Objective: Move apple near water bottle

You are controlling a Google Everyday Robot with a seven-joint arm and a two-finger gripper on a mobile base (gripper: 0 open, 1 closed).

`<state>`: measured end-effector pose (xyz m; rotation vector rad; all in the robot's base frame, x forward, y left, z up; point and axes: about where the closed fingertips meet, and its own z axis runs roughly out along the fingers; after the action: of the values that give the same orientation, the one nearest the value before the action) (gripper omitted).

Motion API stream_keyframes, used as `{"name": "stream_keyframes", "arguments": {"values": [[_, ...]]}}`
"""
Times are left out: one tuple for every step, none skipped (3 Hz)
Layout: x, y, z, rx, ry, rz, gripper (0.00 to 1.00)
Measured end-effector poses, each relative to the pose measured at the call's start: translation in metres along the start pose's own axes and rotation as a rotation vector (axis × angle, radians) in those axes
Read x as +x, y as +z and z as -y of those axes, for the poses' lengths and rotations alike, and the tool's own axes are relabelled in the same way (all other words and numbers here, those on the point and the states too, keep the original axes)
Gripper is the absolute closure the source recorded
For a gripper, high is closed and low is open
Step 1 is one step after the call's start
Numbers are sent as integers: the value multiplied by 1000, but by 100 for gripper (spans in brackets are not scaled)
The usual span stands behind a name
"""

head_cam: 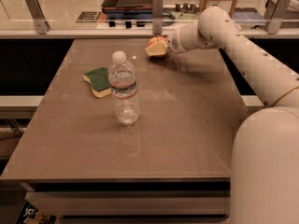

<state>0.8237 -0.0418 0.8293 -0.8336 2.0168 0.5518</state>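
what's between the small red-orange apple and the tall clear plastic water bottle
Bare brown tabletop only, in the camera view. The green-and-yellow sponge lies left of the water bottle, off that line. The gripper is at the apple.

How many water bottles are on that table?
1. The water bottle stands upright on the table, beside the sponge. The gripper is near its far edge, by the apple. Nothing seems to hide another.

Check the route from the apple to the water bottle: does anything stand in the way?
Nothing visible does. The apple is at the gripper near the far edge of the table; bare surface runs from there to the upright water bottle. The sponge lies left of the bottle in the picture, off that line.
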Motion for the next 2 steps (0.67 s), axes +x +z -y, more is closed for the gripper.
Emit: {"name": "stream_keyframes", "arguments": {"values": [[0, 0, 0, 0, 0, 0, 100], [-1, -1, 0, 0, 0, 0, 100]]}}
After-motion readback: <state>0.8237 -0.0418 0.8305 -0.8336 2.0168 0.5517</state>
